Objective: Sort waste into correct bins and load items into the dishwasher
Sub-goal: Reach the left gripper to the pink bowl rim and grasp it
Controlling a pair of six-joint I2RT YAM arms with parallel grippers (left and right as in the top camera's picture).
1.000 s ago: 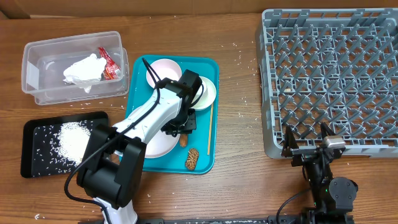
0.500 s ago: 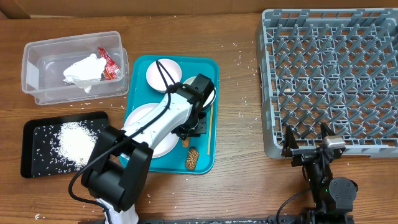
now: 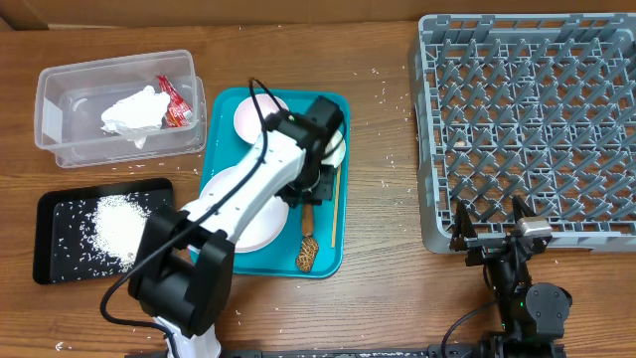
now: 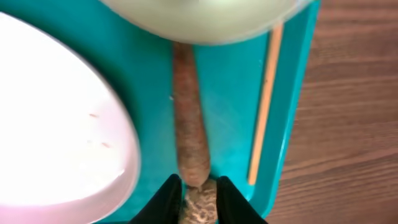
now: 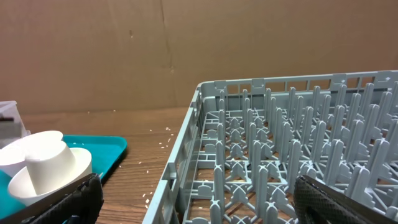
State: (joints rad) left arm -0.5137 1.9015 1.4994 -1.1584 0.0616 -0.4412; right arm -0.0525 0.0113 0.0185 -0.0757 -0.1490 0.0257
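My left gripper (image 4: 196, 182) is slightly open above the near end of the long brown food scrap (image 4: 188, 118), which lies on the teal tray (image 4: 230, 93) and runs away under a white bowl (image 4: 199, 18). The lumpy scrap (image 4: 200, 208) shows between the fingers, just in front of that end. A large white plate (image 4: 56, 137) lies to the left and the thin wooden stick (image 4: 264, 106) to the right. My right gripper (image 5: 199, 196) stands wide open and holds nothing, at the front edge of the grey dish rack (image 3: 527, 119).
The clear tub (image 3: 60, 99) at the back left holds a crumpled napkin (image 3: 132, 109) and a red-and-white wrapper (image 3: 175, 99). A black tray (image 3: 60, 249) at the front left holds a heap of rice (image 3: 117, 224). Loose grains dot the table.
My left arm has swung right and toward the far side of the teal tray, its jaws narrowing above the long scrap. The right arm has not moved.
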